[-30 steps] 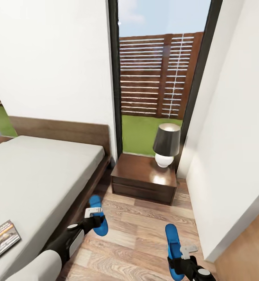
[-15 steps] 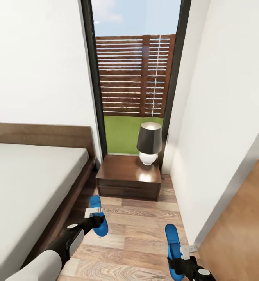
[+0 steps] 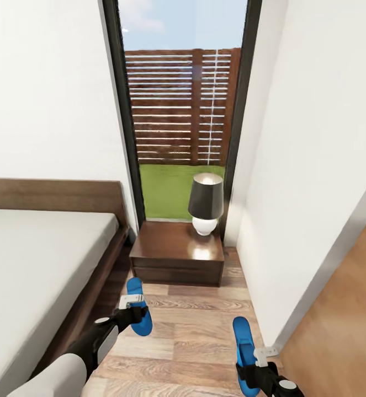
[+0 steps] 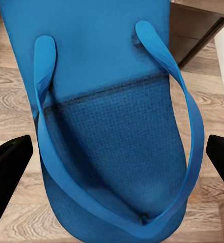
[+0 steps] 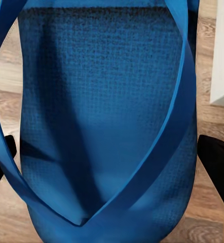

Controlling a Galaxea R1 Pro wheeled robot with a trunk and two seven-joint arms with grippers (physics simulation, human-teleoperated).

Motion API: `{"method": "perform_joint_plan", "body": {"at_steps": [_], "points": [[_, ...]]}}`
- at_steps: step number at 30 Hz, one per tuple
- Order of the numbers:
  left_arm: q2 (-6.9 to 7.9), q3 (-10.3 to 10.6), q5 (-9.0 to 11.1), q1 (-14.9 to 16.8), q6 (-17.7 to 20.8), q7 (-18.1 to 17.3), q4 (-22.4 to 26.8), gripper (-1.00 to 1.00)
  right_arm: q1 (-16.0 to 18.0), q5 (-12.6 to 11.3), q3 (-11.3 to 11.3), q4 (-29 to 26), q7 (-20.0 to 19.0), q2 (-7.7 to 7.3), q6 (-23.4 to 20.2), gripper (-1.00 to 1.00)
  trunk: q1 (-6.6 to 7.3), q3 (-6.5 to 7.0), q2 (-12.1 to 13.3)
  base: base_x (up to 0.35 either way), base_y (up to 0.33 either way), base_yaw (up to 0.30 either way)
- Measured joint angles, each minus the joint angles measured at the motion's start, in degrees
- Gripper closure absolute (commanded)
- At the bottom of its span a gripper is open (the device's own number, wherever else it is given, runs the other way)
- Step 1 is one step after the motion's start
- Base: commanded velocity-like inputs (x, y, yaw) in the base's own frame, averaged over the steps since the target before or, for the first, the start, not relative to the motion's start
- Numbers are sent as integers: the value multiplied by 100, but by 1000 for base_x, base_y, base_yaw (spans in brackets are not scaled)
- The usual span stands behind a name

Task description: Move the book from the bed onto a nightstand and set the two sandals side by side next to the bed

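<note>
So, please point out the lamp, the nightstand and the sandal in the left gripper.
lamp (image 3: pixel 206 197): head view, on its dark shade.
nightstand (image 3: pixel 169 245): head view, on its bare top.
left sandal (image 4: pixel 109 152): left wrist view, on its textured footbed.

- Ahead of you a strip of bare wood-plank floor (image 3: pixel 196 336) lies open between the dark-framed grey bed (image 3: pixel 44 259) and the white wall (image 3: pixel 315 182).
- The dark-brown wooden nightstand (image 3: pixel 177 259), carrying a black-shaded lamp (image 3: pixel 206 203), blocks its far end.
</note>
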State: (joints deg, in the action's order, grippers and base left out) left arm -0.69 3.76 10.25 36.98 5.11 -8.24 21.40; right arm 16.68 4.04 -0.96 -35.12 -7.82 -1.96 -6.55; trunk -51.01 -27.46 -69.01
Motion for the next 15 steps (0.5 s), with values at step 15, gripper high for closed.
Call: {"method": "perform_joint_plan", "body": {"at_steps": [15], "points": [[-5,7,-12,0,-9,18,-7,100,-4,2,1,0,1,2,2,100,1,0,0,323,19,-1]]}}
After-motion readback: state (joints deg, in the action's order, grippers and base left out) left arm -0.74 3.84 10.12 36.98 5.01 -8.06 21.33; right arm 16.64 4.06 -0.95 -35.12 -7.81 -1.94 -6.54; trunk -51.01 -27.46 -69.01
